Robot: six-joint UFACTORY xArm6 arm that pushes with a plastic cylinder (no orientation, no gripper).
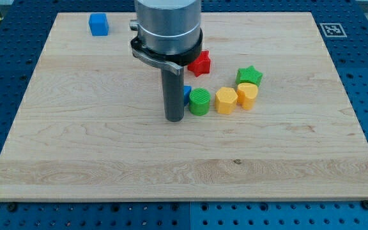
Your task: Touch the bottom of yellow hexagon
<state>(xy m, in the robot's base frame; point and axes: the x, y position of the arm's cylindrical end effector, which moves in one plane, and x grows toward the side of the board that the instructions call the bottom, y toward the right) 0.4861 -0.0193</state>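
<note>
The yellow hexagon [226,100] lies right of the board's centre. A green cylinder [200,101] stands just left of it and a yellow heart-like block [247,94] touches its right. My tip [174,119] rests on the board left of the green cylinder, some way left of the hexagon and slightly lower in the view. A blue block [186,93] is mostly hidden behind the rod.
A green star [249,76] sits above the yellow heart-like block. A red star [200,63] lies partly behind the arm's body. A blue cube [98,24] stands near the view's top left. A marker tag [331,29] sits at the board's top right corner.
</note>
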